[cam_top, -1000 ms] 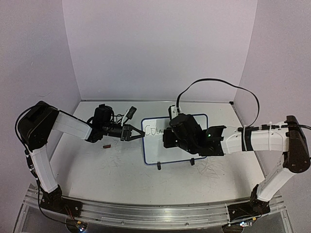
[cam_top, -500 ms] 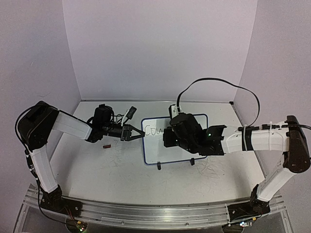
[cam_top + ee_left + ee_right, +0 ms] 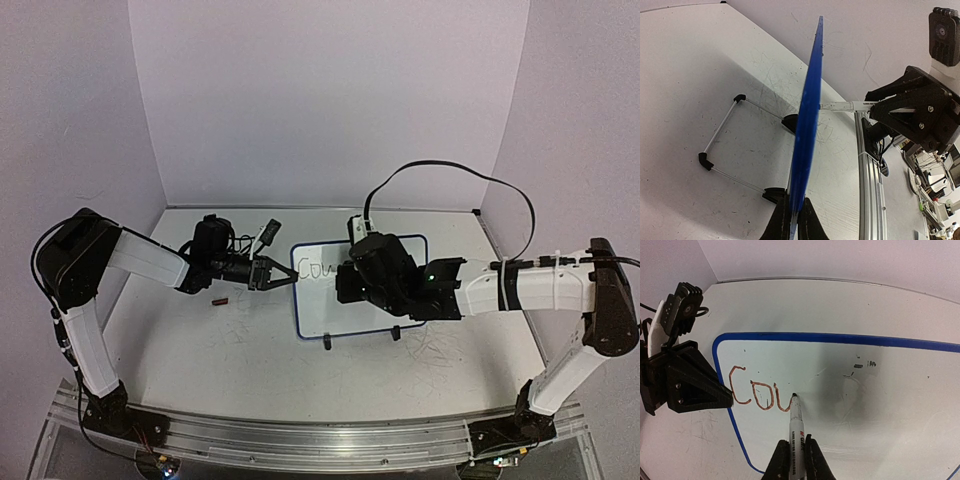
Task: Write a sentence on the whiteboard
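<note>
The whiteboard (image 3: 318, 312) stands tilted mid-table on two black feet, and its blue frame (image 3: 810, 100) shows edge-on in the left wrist view. My left gripper (image 3: 290, 279) (image 3: 794, 220) is shut on the board's left edge. My right gripper (image 3: 796, 455) is shut on a white marker (image 3: 797, 425). The marker's tip touches the board (image 3: 870, 405) at the end of the last stroke. The sentence (image 3: 757, 392) (image 3: 316, 269) reads "Cou" in reddish-brown letters at the board's upper left. In the top view my right wrist covers the middle of the board.
A small red marker cap (image 3: 221, 299) lies on the table left of the board. The board's wire stand (image 3: 722, 132) reaches out behind it. Old grey scribbles mark the tabletop (image 3: 440, 345). Walls close in the back and both sides.
</note>
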`<state>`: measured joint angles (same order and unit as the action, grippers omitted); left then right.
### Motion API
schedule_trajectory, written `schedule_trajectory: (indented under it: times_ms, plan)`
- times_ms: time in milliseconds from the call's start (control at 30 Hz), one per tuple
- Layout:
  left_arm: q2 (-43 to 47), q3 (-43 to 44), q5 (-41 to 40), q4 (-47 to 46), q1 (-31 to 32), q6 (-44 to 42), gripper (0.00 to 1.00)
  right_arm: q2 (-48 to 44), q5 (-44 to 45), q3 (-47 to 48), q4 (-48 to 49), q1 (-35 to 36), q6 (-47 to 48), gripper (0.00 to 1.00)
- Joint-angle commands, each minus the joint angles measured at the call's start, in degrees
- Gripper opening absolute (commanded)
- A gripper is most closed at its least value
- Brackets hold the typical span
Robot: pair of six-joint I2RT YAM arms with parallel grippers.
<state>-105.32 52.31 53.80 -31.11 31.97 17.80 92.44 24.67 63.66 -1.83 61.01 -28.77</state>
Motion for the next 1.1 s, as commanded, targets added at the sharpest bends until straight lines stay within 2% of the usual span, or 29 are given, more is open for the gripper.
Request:
schedule_trajectory:
  times_ms: [0, 1067]
  plan:
    - [1.7, -0.4, 2.1, 0.4, 0.4, 0.6, 0.0, -1.6, 2.9, 2.4, 0.1, -1.1, 0.1, 0.0]
    - [1.5, -0.3, 2.1, 0.5, 0.3, 0.6, 0.0, -1.0, -0.7, -1.1, -0.2, -0.5, -3.2, 0.0]
